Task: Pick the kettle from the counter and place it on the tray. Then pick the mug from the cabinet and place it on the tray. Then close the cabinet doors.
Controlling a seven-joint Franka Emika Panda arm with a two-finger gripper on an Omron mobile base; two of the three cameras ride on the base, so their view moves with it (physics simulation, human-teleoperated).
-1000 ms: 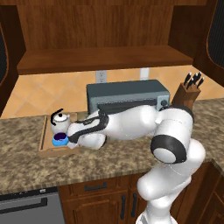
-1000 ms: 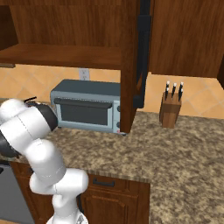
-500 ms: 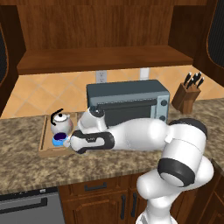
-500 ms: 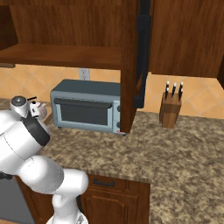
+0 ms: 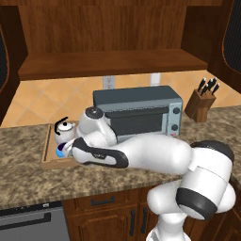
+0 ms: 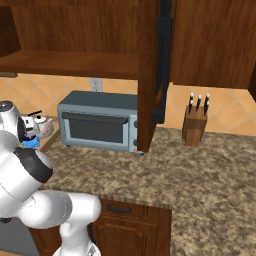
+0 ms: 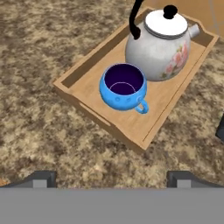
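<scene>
so, from the left base view, the white arm reaches low across the counter [image 5: 28, 181] toward the tray [image 5: 46, 149] at the far left, just left of the grey toaster oven [image 5: 139, 113]. the kettle [image 5: 63, 130] stands on the tray, and a sliver of the blue mug [image 5: 61, 150] shows just in front of it, with the arm's wrist partly covering both. above, the cabinet [image 5: 108, 61] stands open, its one shelf bare, with a cabinet door [image 5: 231, 40] swung out at the right edge. a knife block [image 5: 202, 101] sits on the worktop right of the oven.

from the right base view, the kettle [image 6: 40, 124] and a bit of mug [image 6: 31, 143] peek out at the left behind the arm's elbow, beside the oven [image 6: 97, 125]. an open cabinet door [image 6: 155, 70] hangs edge-on in the middle, its black bar handle facing us, and the knife block [image 6: 195, 125] stands past it.

from the hand view, the gripper [image 7: 112, 177] hangs above the counter [image 7: 39, 57] just short of the tray [image 7: 94, 114], its two dark tips spread wide and holding nothing. the mug [image 7: 124, 86] sits upright on the tray, touching or nearly touching the kettle [image 7: 159, 46] behind it.
</scene>
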